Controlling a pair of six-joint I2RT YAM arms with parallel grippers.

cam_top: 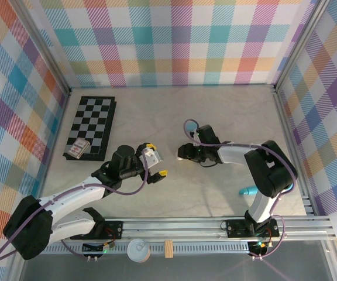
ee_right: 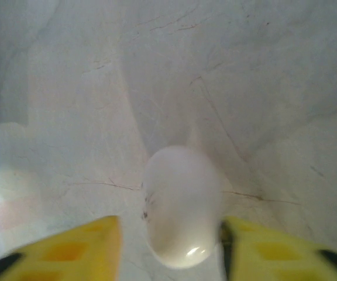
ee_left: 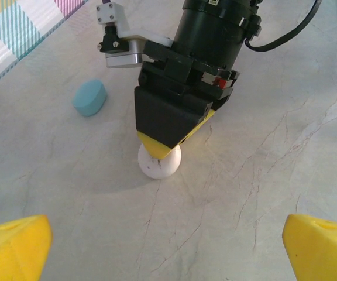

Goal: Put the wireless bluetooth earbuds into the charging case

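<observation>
The right gripper (ee_right: 171, 249) is straddling the white case (ee_right: 180, 205) with jaws parted; the left gripper (ee_left: 168, 246) is hovering near it, spread wide.

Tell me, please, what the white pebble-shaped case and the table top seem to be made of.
The white case looks like smooth glossy plastic: a bright highlight sits on its rounded shell. The table top is matte, marble-patterned, pale with thin dark veins; stone or laminate, I cannot tell.
</observation>
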